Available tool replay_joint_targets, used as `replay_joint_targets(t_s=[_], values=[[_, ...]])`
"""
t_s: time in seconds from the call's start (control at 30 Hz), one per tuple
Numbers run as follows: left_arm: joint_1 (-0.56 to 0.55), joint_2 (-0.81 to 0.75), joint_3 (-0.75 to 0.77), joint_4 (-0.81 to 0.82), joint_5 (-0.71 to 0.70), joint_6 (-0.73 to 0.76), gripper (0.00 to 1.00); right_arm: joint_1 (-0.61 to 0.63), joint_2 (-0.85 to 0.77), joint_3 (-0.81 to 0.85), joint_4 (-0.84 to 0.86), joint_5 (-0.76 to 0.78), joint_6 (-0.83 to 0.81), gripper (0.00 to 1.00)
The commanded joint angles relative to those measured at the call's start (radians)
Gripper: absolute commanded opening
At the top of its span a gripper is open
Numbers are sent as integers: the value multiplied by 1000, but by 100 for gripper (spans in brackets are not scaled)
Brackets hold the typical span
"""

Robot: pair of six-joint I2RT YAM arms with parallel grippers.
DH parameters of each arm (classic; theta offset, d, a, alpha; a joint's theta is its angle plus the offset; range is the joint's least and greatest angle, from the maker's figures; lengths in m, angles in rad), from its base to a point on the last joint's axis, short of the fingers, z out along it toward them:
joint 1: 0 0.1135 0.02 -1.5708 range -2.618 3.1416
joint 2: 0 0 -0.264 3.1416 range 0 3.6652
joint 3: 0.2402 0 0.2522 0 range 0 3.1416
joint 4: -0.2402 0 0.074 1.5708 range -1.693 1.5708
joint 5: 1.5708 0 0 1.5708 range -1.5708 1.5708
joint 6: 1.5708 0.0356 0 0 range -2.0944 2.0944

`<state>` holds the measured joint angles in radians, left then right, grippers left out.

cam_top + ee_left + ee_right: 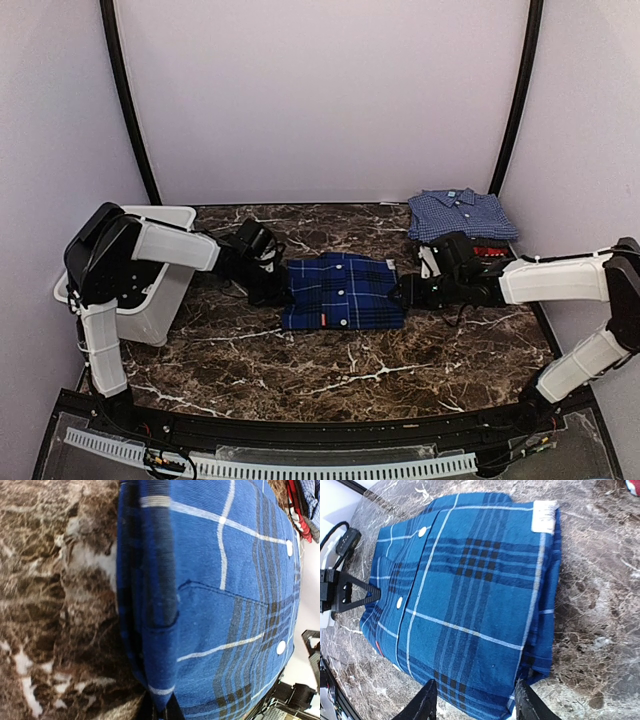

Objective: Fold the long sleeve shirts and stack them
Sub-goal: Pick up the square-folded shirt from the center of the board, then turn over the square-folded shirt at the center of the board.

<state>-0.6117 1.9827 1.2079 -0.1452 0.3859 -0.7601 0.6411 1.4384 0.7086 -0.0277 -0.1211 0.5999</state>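
Marbled tabletop (330,360): my folded plaid shirt (342,292) lies centred between both arms, left pincer (272,289) closed at its left edge, right pincer (476,685) open astride its right edge; the checked shirt (460,212) sits far-right, nearer my right arm.

The worktop (330,365) is dark brown marble with white veins running through it. Plain pale lilac walls (320,100) close it in at the back and on both sides. Thin black poles (128,100) rise along the two back corners. A white bin (160,310) stands at the worktop's left edge. A black rail (300,432) borders the near edge. The light is soft and even.
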Motion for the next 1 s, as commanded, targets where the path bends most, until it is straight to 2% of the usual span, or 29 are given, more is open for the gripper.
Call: replay_joint_targets(t_s=[0.0, 0.43, 0.67, 0.97], values=[[-6, -109, 5, -144, -15, 78, 0, 3, -41, 15, -22, 48, -14, 50], [38, -290, -23, -321, 2, 209, 0, 21, 17, 39, 16, -4, -8, 49], [71, -338, -50, -341, 46, 237, 0, 26, 144, 119, 70, -17, 0, 39], [92, -380, -28, -395, 49, 272, 0, 55, 328, 232, 76, -1, -4, 21]])
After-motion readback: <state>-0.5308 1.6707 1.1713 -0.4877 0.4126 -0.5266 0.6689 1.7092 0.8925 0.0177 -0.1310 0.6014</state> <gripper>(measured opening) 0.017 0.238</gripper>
